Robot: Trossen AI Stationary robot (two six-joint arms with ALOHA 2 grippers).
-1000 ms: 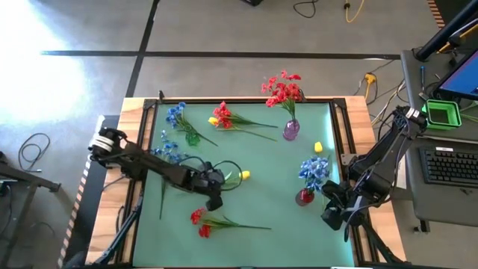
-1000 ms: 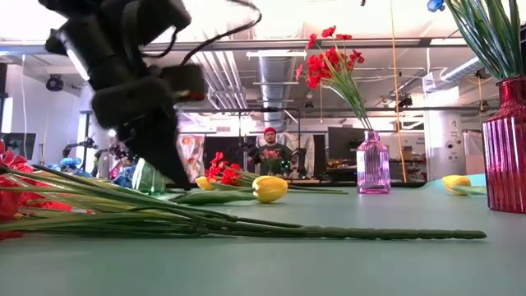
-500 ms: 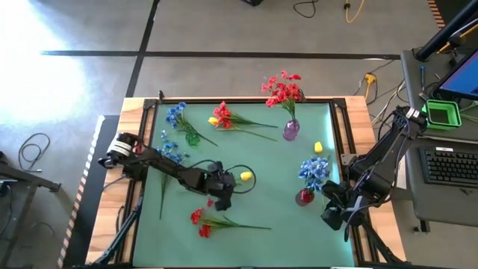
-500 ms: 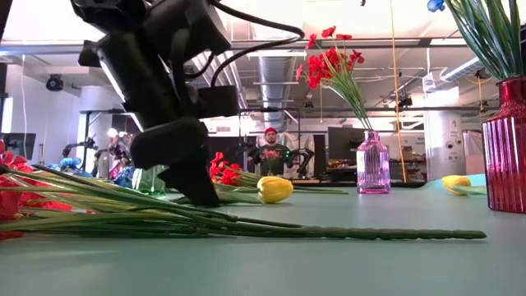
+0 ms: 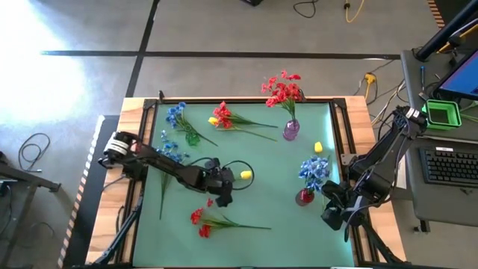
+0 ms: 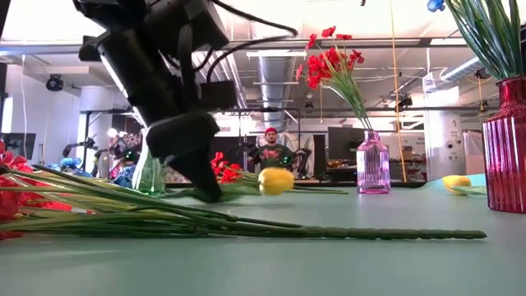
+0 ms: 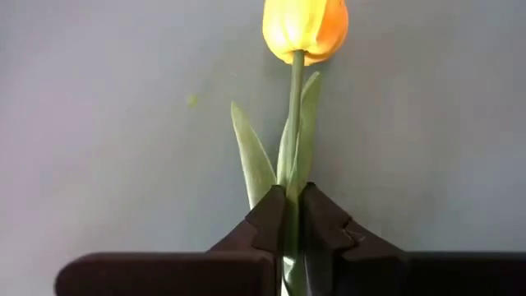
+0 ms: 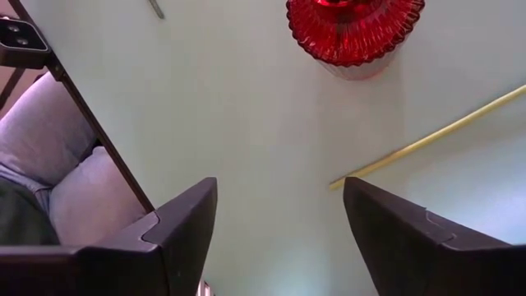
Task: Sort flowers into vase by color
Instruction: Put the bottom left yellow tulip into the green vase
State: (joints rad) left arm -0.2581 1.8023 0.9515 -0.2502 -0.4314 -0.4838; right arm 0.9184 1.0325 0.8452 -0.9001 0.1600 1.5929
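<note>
Left pincer is clamped on the yellow tulip stem, mid-bench, bloom lying ahead of the fingertips. Best to lift straight up, slowly, so the thin stem doesn't slip or swing. Right pincer waits with jaws apart at the bench's right edge, near the red vase.

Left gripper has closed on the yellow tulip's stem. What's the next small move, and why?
Probably lift straight up. The left gripper is shut on the yellow tulip stem, low over the green mat. Raising it first should clear the red flowers lying close by.
</note>
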